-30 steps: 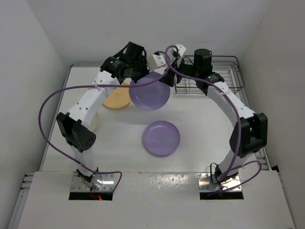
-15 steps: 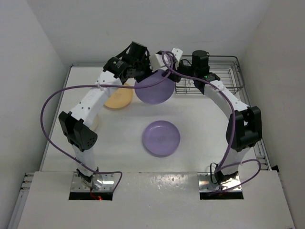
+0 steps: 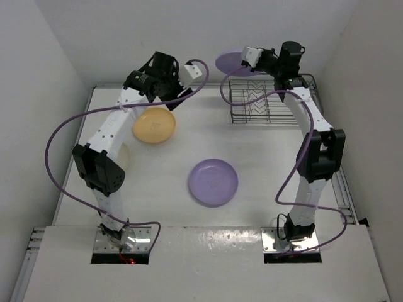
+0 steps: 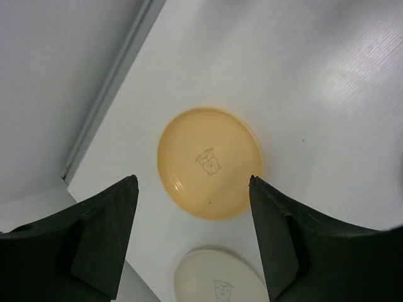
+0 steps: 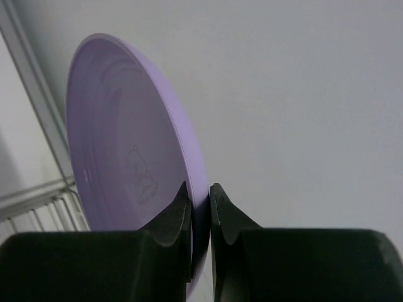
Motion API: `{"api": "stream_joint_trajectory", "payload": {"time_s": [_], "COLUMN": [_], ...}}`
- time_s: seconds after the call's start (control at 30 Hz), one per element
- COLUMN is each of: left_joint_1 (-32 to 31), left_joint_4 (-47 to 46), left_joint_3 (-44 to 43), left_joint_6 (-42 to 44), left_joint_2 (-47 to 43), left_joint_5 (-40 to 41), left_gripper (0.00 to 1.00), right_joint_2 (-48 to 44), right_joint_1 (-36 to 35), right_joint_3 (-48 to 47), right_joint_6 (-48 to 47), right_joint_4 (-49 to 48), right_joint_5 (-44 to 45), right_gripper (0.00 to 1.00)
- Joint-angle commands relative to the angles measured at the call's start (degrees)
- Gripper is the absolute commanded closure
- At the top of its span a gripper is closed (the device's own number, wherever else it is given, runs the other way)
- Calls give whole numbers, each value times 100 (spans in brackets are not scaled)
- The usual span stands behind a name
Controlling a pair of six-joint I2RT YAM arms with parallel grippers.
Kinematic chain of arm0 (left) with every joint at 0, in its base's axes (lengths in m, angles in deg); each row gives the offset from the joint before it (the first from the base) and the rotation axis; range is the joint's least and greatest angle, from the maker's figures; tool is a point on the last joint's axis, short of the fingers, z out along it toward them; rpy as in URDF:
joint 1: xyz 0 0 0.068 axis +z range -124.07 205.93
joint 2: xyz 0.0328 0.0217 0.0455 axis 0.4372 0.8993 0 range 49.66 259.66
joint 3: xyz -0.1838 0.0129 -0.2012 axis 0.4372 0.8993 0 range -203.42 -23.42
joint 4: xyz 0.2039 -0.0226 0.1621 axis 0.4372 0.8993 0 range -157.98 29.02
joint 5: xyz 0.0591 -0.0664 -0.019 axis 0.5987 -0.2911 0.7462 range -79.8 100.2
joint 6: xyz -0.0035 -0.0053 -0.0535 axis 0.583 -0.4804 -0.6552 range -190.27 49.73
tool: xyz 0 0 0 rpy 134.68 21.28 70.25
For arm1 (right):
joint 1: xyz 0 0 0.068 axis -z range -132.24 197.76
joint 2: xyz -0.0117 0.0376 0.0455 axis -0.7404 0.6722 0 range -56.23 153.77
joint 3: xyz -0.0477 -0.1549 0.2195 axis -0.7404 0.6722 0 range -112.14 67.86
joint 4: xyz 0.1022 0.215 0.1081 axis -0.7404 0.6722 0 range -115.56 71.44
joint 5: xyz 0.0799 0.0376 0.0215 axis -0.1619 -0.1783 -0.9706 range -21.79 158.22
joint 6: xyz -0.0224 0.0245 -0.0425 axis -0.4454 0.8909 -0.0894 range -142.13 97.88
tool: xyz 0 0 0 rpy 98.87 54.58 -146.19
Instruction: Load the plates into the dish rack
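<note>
One lavender plate (image 3: 232, 63) is held on edge above the back left corner of the dish rack (image 3: 272, 100). My right gripper (image 3: 247, 61) is shut on its rim; in the right wrist view both fingers (image 5: 179, 211) pinch the edge of this plate (image 5: 126, 157). A second lavender plate (image 3: 213, 182) lies flat mid-table. My left gripper (image 3: 175, 94) hangs open and empty over the orange-yellow plate (image 3: 153, 124). In the left wrist view the gripper (image 4: 192, 182) frames the orange-yellow plate (image 4: 210, 162) and the cream-white plate (image 4: 217, 277).
The cream-white plate (image 3: 126, 157) is mostly hidden under the left arm near the table's left edge. Purple cables loop off both arms. White walls close in the table at the back and on both sides. Rack wires (image 5: 38, 201) show at the lower left of the right wrist view.
The left gripper opened, let go of the lavender plate and drew back left over the orange-yellow plate. The right gripper shut on that plate and carried it back over the rack.
</note>
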Motion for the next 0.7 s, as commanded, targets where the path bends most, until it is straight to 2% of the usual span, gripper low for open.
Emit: {"api": "stream_joint_trajectory", "payload": {"time_s": [0.0,0.13,0.33,0.37,0.5,0.67], "left_joint_1": [170,223,109,48,48,48], "left_joint_4": [94,95,200,200,200,253], "left_joint_3": [215,443,322,321,199,145], "left_joint_6": [-259,-260,38,39,91,92], "left_joint_2": [166,167,456,535,668,800], "left_joint_5": [-195,-257,-65,32,112,225], "left_gripper": [26,26,26,26,26,26], "right_joint_2": [551,1086,1668,1764,1862,1958], "right_joint_1": [125,537,1022,1126,1303,1435], "right_joint_3": [-342,-449,-1195,-1352,-1372,-1222], "right_joint_6": [-922,-493,991,1480,1846,1925], "right_joint_4": [-514,-1389,-2095,-2183,-2500,-2536], "right_joint_5": [-47,-433,-1224,-1434,-1961,-2121], "right_gripper": [100,100,100,100,100,100]}}
